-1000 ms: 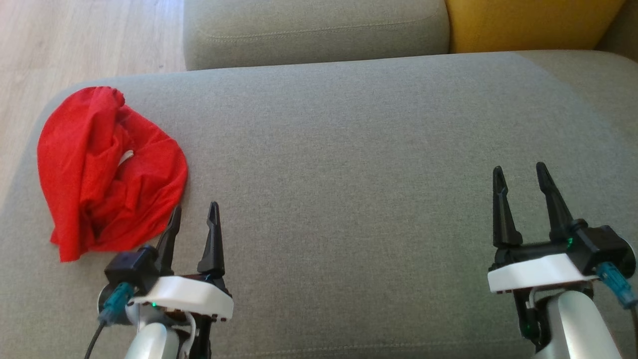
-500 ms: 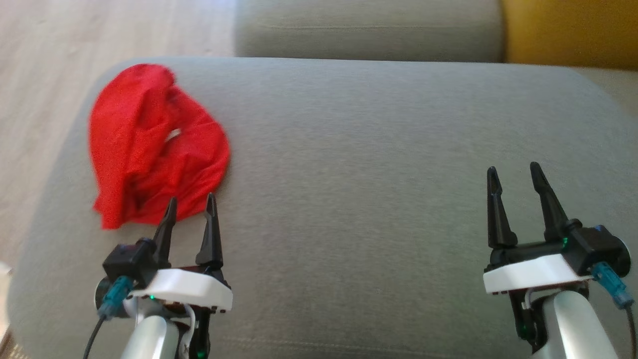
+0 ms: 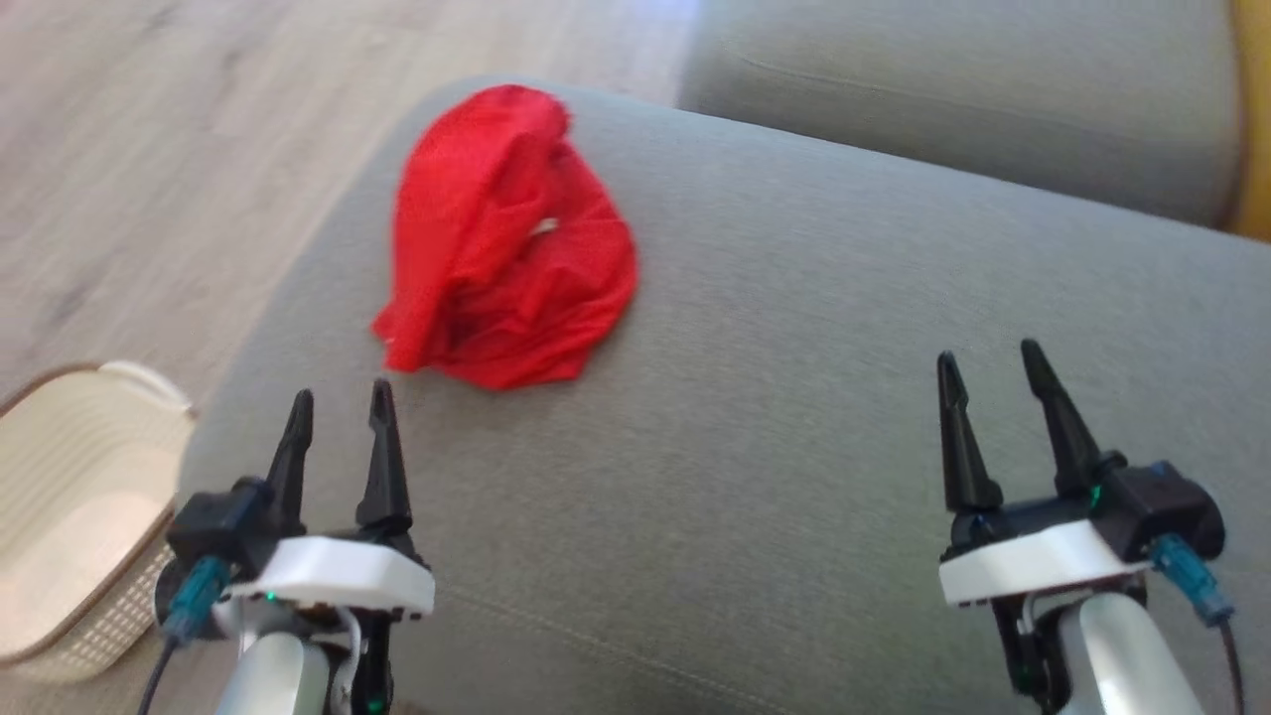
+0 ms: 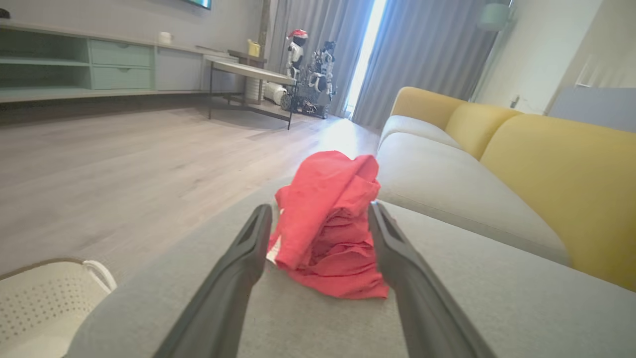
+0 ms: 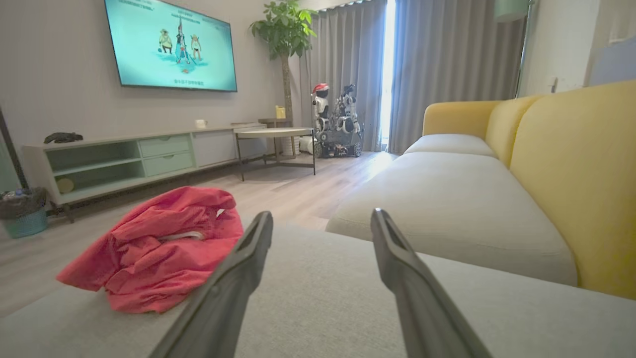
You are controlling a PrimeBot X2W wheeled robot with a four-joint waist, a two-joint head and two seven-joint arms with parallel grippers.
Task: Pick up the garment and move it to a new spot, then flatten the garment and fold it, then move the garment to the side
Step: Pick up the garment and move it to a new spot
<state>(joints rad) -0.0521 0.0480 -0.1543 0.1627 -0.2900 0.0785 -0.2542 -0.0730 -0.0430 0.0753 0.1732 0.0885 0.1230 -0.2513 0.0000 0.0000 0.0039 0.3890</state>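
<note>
Approach phase of the first step, the pick-up. We see the red garment (image 3: 506,238) lying in a crumpled heap on the grey seat (image 3: 794,417), close to its left edge and towards the far corner, with a pale label showing among the folds. The left gripper (image 3: 340,392) hovers near the heap but apart from it, jaws spread and holding nothing. In the left wrist view the garment sits framed between the two fingers, so we judge the aim to be roughly set. The right gripper (image 3: 988,353) stands well apart to the right, likewise spread and empty. A cream basket (image 3: 60,477) rests on the floor beside the seat's left end.

We judge that nothing has yet been grasped, flattened or folded. The next move calls for the left gripper to advance and descend onto a raised fold, then pinch several layers at once, since loose cloth slips from a shallow grip. The wide stretch of seat to the right offers a new spot.
</note>
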